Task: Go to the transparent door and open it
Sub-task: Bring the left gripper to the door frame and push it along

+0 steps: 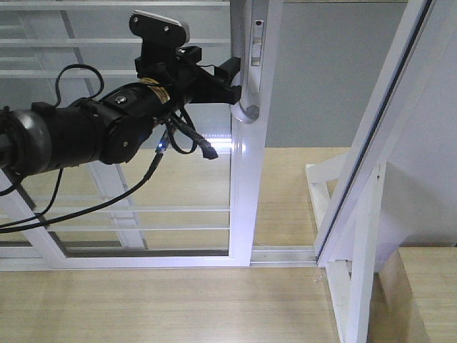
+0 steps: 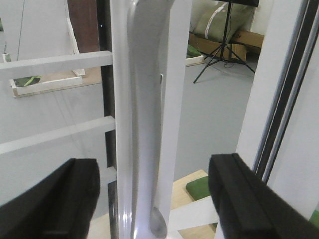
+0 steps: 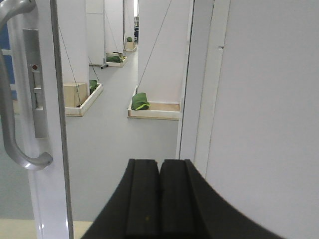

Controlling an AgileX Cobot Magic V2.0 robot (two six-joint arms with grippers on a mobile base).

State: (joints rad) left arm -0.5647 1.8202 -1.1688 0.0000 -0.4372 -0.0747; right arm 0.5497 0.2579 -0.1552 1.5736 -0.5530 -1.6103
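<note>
Pale wood floor (image 1: 143, 307) in front, grey floor beyond. Transparent door (image 1: 246, 207) filled left half of front view, upright in bottom track (image 1: 282, 255). Handle (image 1: 248, 107) ran vertical along right stile, lower end curling back to stile. Left arm reached in level from left; left gripper (image 1: 235, 80) at handle, jaws wide, one finger (image 2: 55, 199) either side of stile, not clamped. Right gripper (image 3: 159, 199) had pads pressed together, empty, facing gap right of door. Leaning white-framed panel (image 1: 385, 121) and braced post (image 1: 357, 243) stood right of gap.
</note>
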